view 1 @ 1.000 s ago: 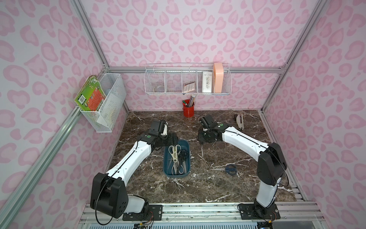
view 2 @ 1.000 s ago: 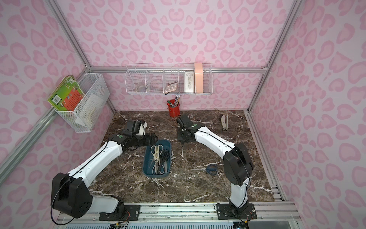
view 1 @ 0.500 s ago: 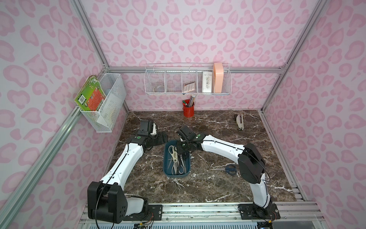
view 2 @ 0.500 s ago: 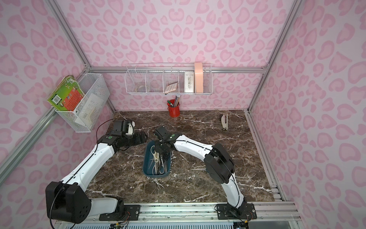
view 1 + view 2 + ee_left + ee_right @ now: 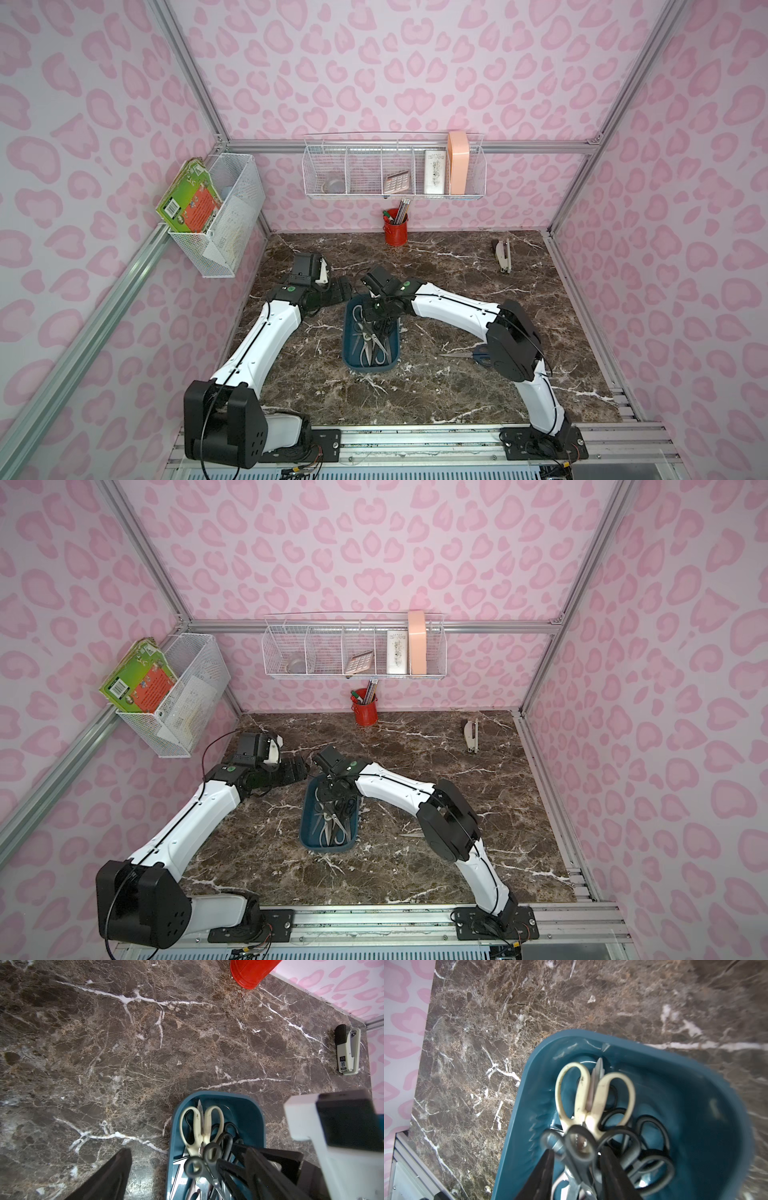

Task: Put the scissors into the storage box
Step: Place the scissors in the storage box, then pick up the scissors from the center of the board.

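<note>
Top views: left gripper [image 5: 343, 289] spread, empty, just beside the far end of the storage box [image 5: 370, 367]. Over that end, right gripper [image 5: 576, 1151], jaws parted; grey-handled scissors [image 5: 571, 1165] loose between them, blurred, probably dropping onto the scissors pile [image 5: 372, 336] inside. On the table [image 5: 436, 270] right of the box lie blue-handled scissors [image 5: 467, 356], long axis crosswise, blades toward it. Nearer: right arm [image 5: 513, 336]; its elbow covers part of the handles.
</note>
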